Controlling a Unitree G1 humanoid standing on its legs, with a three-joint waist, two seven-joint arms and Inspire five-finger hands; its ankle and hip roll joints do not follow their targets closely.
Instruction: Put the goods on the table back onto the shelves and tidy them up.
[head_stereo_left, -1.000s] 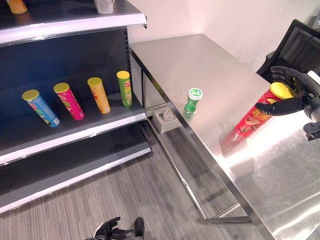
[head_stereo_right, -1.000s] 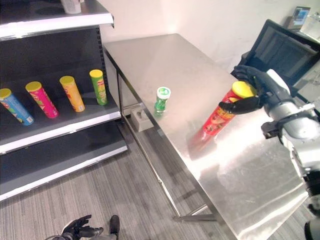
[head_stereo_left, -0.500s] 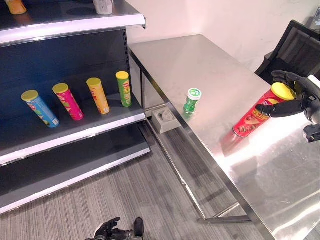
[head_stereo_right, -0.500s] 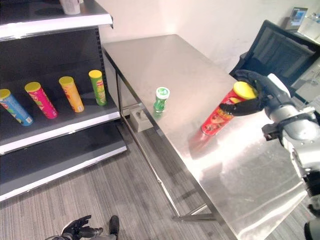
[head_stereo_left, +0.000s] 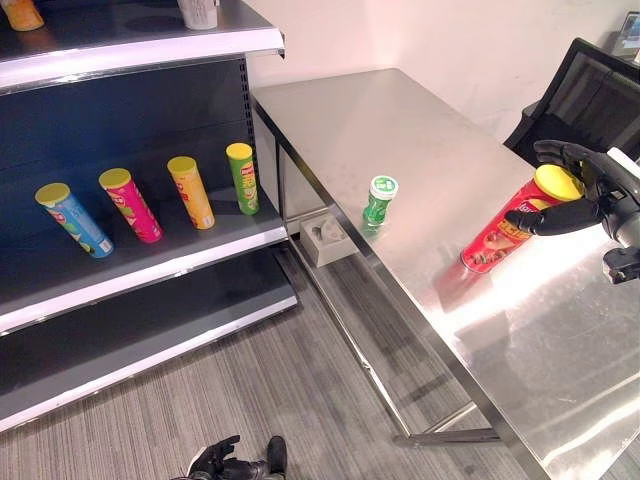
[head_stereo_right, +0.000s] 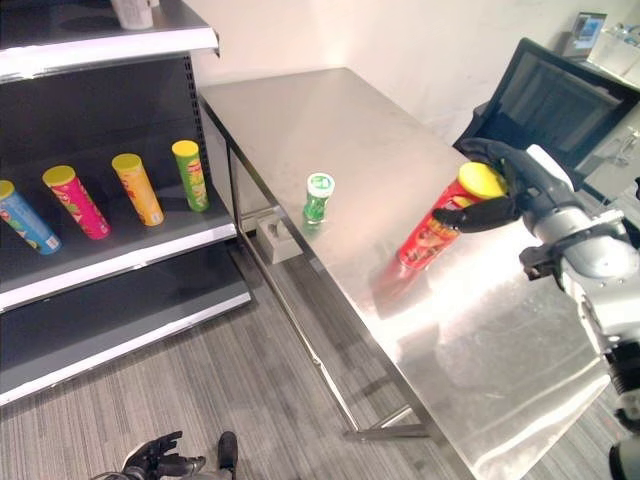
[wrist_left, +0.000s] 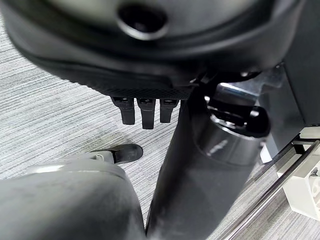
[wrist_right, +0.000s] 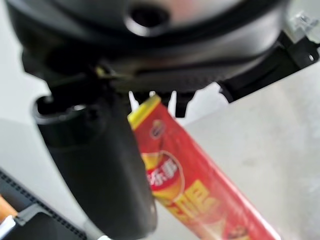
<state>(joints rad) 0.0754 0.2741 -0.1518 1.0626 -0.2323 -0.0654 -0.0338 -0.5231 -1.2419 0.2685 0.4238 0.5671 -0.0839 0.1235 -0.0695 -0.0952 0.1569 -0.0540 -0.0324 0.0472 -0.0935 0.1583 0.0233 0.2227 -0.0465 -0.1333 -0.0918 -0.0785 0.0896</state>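
A tall red can (head_stereo_left: 505, 228) with a yellow lid stands on the steel table (head_stereo_left: 400, 130) near its right side. My right hand (head_stereo_left: 585, 195) is curled round the can's top: the thumb lies across its front and the fingers arc behind the lid. The right wrist view has the red can (wrist_right: 200, 185) running between thumb and fingers. A short green can (head_stereo_left: 379, 200) with a white lid stands near the table's left edge. My left hand (head_stereo_left: 222, 462) hangs low over the floor with relaxed fingers (wrist_left: 142, 112).
The middle shelf (head_stereo_left: 150, 265) carries a blue can (head_stereo_left: 68, 218), a pink can (head_stereo_left: 128, 203), an orange can (head_stereo_left: 190, 190) and a green can (head_stereo_left: 241, 176). A grey box (head_stereo_left: 325, 238) sits under the table. A black chair (head_stereo_left: 590, 95) stands behind my right hand.
The whole picture has shifted a little to the left, so the camera moved. My right hand stays at the red can's top; neither can has moved on the table.
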